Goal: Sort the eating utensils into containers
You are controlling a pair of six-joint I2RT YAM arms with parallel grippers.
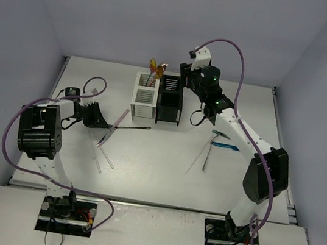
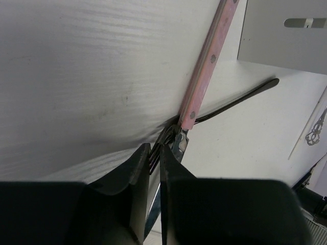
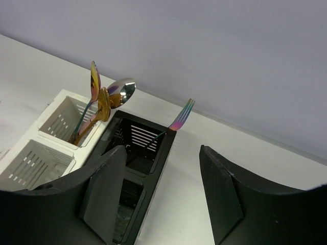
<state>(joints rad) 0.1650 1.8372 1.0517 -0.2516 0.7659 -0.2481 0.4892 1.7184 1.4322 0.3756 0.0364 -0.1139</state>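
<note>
Top external: sorting part done, by the look of it, with some utensils upright in the containers and others loose on the table [image 1: 155,177]. At the left, low over the table, the left end effector [image 1: 96,117] set at the tine end of a dark fork [image 1: 131,127], crossed there by a pink knife [image 1: 122,117]. Through the left wrist camera: fingers [image 2: 137,176] pressed almost together, pinching the fork's head, the knife's blade sliding into the same narrow slot; cannot tell whether gripped too. Nearby, two clear sticks [image 1: 107,160], untouched.

At the back, the right end effector [image 3: 162,163] spread wide, carrying nothing, poised above the black caddy [image 1: 169,108]. Inside that caddy, an iridescent fork [image 3: 181,116], tines up; inside the joined white caddy [image 1: 144,101], gold and silver spoons [image 3: 108,97]. Well apart on the right, a teal utensil [image 1: 226,146] and thin silver pieces [image 1: 206,155] flat on the table.

Step in hand, most likely: the pick of the dark fork. Next, probably: lift straight up and slowly, checking for the knife dragged along by the crossing; shake free or set down and regrip further along the handle if so. Then carry toward the black caddy, judging by the fork there, tilt handle-down, and release inside the rim. Risk: a grip on tines alone, prone to swing.
</note>
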